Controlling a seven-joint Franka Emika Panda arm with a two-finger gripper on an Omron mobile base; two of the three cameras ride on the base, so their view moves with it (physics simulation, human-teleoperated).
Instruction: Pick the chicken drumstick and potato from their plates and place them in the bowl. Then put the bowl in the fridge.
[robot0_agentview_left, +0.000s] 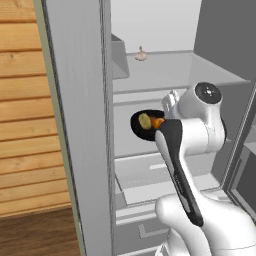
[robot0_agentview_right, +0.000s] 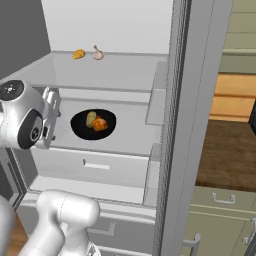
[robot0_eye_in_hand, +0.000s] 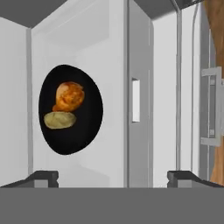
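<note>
The gripper (robot0_eye_in_hand: 112, 177) stood with its jaws wide apart and nothing between them, pointing into the fridge (robot0_agentview_right: 125, 85) and clear of the bowl (robot0_agentview_right: 93, 124). The bowl sat on the middle shelf (robot0_agentview_right: 131, 134), well in from the shelf's front edge, with the chicken drumstick (robot0_agentview_right: 100, 123) and the potato (robot0_agentview_right: 91, 118) touching inside it. Judged from this, the placing was done, and the good move was a straight pull back over the shelf's front edge, jaws kept apart, clear of the door bins (robot0_agentview_right: 156, 105).
</note>
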